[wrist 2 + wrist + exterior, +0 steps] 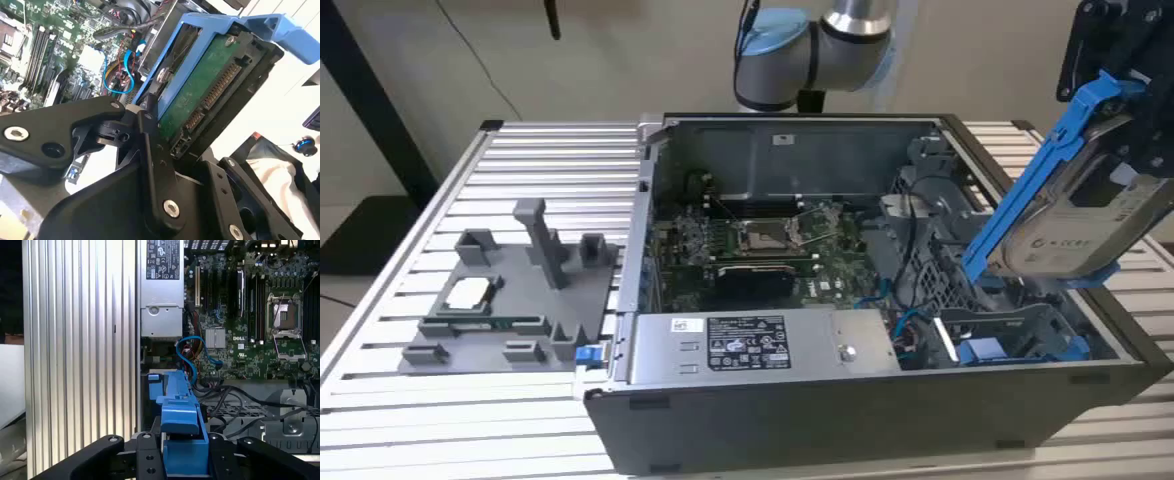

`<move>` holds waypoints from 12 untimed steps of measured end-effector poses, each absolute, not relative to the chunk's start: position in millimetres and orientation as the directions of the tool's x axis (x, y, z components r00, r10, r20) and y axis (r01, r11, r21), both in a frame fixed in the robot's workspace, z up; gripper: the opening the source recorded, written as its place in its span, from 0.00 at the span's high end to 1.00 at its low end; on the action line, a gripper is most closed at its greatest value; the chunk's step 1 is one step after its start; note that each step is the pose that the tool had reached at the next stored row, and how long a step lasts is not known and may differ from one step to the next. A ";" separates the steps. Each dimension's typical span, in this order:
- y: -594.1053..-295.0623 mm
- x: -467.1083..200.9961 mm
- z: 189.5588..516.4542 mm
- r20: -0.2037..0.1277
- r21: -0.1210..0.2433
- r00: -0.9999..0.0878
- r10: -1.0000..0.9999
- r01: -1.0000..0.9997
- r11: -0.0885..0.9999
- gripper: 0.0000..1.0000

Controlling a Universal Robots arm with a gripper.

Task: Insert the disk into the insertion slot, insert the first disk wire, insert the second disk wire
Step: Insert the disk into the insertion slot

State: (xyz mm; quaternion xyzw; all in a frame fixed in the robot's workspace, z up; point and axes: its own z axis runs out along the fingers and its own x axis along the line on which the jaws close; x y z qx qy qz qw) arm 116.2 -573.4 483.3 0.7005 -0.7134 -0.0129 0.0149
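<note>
Where your black metal claw (182, 445) is clamped on its edges, the flat silver-grey disk in its bright blue plastic carrier (1083, 228) hangs tilted above the open case; it is not seated in the dark grey metal insertion slot with blue rails (1007, 328) just below it; its white label's print is too small to make out; the large grey metal box (747, 345) carries a barcode sticker; the picture edge cuts the claw off in the exterior view.
</note>
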 end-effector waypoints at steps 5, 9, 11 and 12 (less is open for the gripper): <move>-573.4 116.2 483.3 0.003 0.039 -0.018 -1.000 -0.999 0.018 0.67; -573.4 116.2 483.3 0.003 0.039 -0.018 -1.000 -0.999 0.018 0.67; -573.4 116.2 483.2 0.003 0.039 -0.018 -1.000 -0.999 0.018 0.67; -573.4 116.2 483.0 0.004 0.039 -0.018 -1.000 -0.999 0.018 0.67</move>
